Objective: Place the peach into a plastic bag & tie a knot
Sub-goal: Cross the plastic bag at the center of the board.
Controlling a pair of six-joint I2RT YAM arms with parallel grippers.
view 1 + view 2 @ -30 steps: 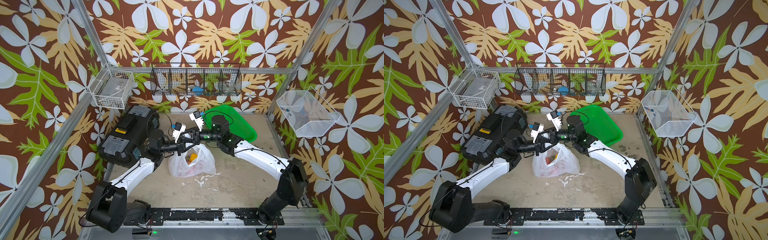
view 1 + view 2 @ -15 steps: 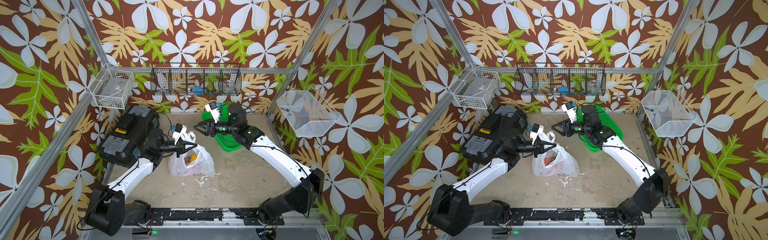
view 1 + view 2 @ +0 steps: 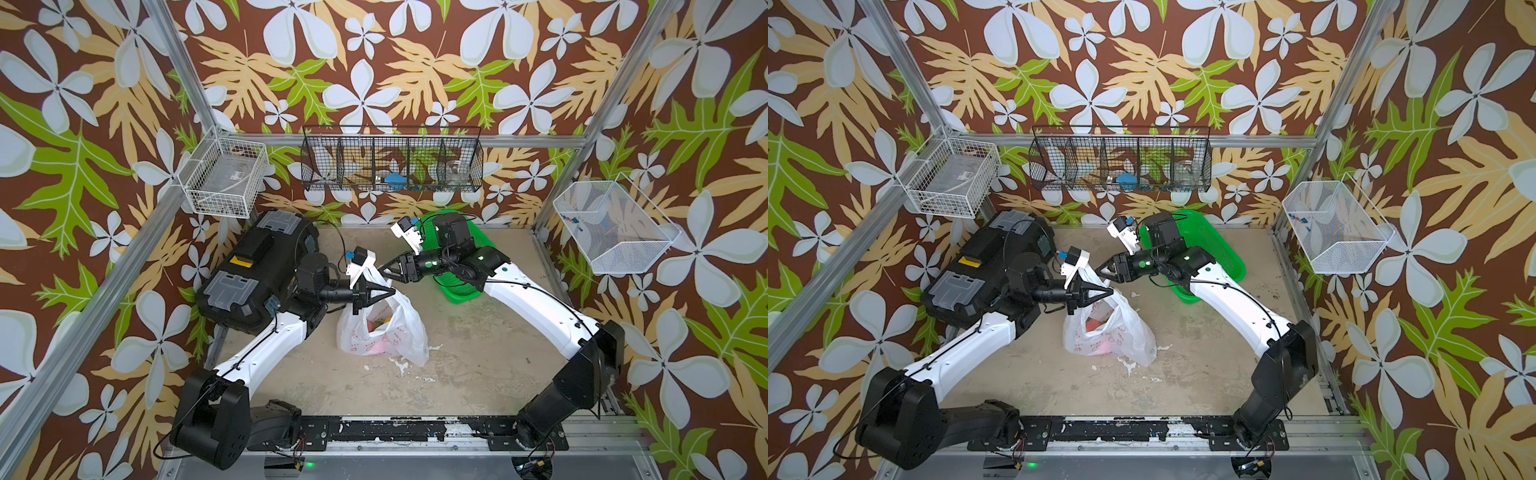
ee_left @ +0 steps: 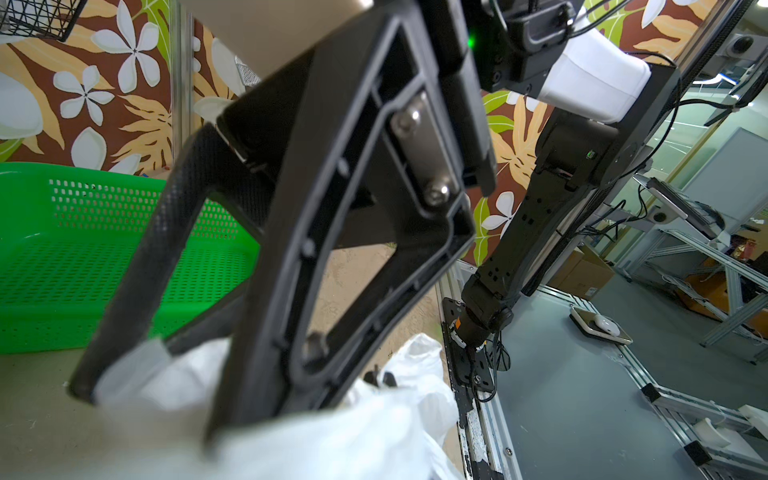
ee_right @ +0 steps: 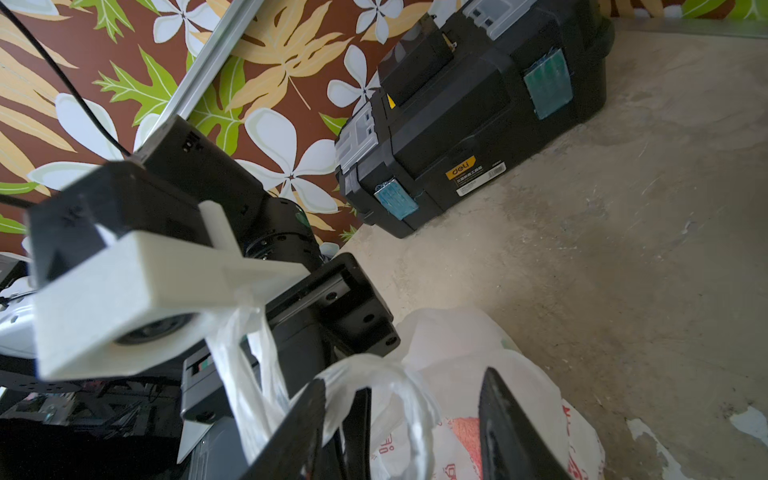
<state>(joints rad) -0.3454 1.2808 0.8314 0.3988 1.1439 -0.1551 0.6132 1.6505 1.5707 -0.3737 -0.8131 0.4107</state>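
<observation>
The plastic bag (image 3: 399,338) (image 3: 1125,332) stands in the middle of the table, its mouth pulled up. The peach (image 3: 376,327) (image 3: 1096,324) shows orange through it. My left gripper (image 3: 387,294) (image 3: 1108,293) is shut on one handle and holds it up. Beside it my right gripper (image 3: 386,275) (image 3: 1102,274) is open. In the right wrist view the other handle's loop (image 5: 395,376) hangs between its spread fingers (image 5: 511,436), unclamped. In the left wrist view white plastic (image 4: 332,436) shows around the tips of my left jaws. No knot shows.
A black toolbox (image 3: 257,274) sits left of the bag, against my left arm. A green basket (image 3: 469,270) lies under my right wrist. Wire baskets hang on the left wall (image 3: 226,183), back wall (image 3: 390,166) and right wall (image 3: 611,226). White flecks (image 3: 399,365) dot the table.
The right gripper let go, swung back right over the green basket, then returned left to the bag with jaws apart. The left gripper kept its hold on the handle.
</observation>
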